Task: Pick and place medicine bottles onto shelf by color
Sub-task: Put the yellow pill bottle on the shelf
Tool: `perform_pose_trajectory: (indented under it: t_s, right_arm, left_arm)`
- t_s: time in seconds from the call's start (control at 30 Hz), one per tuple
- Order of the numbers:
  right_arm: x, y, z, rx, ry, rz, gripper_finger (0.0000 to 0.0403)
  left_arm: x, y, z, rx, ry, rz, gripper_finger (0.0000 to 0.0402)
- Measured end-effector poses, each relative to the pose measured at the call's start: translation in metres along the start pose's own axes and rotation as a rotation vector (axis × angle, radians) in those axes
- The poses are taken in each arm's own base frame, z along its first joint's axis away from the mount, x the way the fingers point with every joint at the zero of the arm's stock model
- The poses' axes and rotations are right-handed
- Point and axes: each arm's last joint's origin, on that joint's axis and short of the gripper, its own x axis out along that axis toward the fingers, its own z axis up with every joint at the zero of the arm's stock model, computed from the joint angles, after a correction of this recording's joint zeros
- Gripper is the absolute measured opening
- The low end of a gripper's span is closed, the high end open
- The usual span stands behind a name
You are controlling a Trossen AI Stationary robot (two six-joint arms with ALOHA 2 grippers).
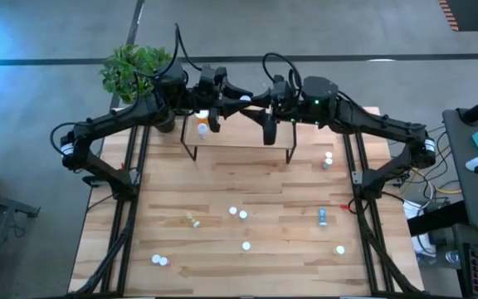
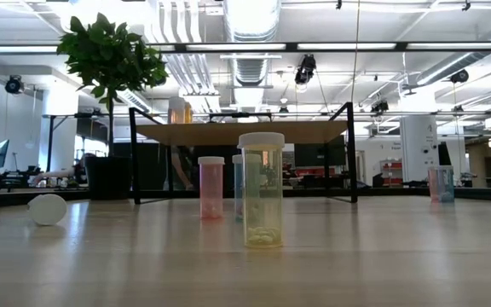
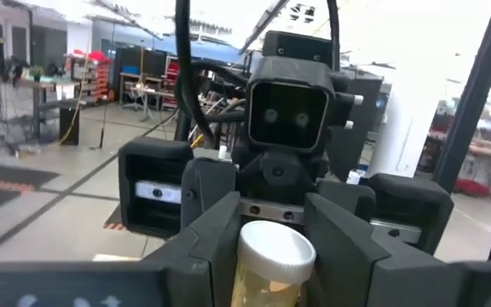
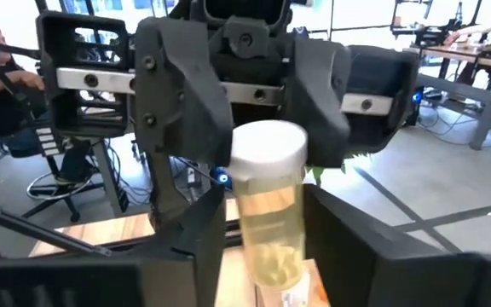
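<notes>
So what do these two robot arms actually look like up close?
Both are dark, nearly black, built of jointed tube-like sections with black cables looping above them. The left arm has a white band at its outer joint, and so does the right arm. Each gripper has two broad, angular black fingers, and a boxy camera sits at each wrist.

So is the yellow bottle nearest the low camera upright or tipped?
Upright: the yellow bottle stands on its base on the table, white cap on top.

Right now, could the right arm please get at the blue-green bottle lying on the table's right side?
Probably not yet: the right gripper is over the shelf at a yellow bottle the left gripper holds. The table around the blue-green bottle looks free.
</notes>
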Motion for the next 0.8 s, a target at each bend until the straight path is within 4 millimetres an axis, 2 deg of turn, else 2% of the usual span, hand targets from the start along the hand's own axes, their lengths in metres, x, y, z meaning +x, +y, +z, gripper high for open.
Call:
perform_pose_trajectory:
  t_s: [0.17,0.33,0.6,0.8]
  right_arm:
    - [0.0,-0.001,0.0,0.01,0.001,-0.006,0.0098]
    - [-0.001,0.0,0.0,0.013,0.007,-0.003,0.0086]
    - [-0.016,0.002,0.003,-0.003,0.047,0.002,0.0095]
    - [-0.034,0.002,0.011,-0.025,0.049,-0.022,0.0095]
  left_arm:
    - [0.0,0.002,0.0,-0.122,-0.007,0.048,0.0115]
    - [-0.001,0.001,0.0,-0.13,0.0,0.054,0.0146]
    - [-0.02,-0.01,0.016,0.05,-0.014,0.073,0.0208]
    - [-0.026,-0.003,-0.009,0.04,0.226,0.236,0.0219]
